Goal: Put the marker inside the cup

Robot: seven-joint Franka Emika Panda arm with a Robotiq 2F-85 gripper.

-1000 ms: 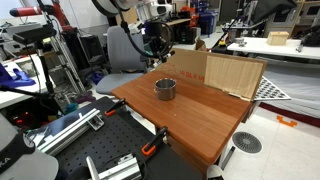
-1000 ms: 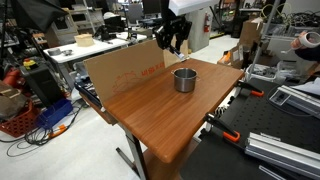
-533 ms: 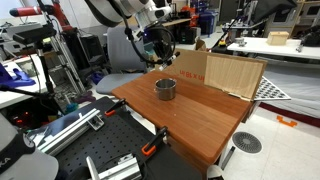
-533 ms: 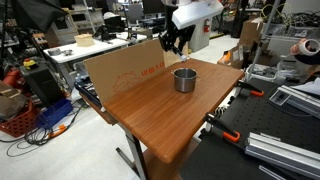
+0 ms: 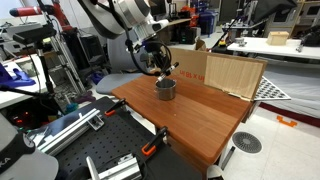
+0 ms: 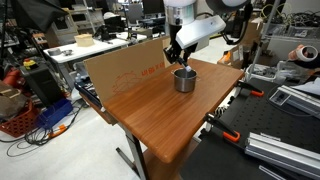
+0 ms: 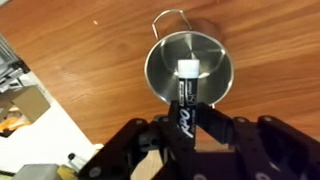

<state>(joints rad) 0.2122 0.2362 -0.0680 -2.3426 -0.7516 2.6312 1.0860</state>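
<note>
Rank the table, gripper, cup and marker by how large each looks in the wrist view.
1. table, filling most of the frame
2. gripper, enlarged by nearness to the camera
3. cup
4. marker, held in the gripper

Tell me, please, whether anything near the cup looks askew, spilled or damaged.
Nothing stands out: the cup stands upright on the table, nothing is spilled, and the end effector holds the marker above its opening.

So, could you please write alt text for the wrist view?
The robot's hand holds the marker over the open metal cup, with its pale tip pointing into the cup. The cup stands on a brown wooden table.
</note>
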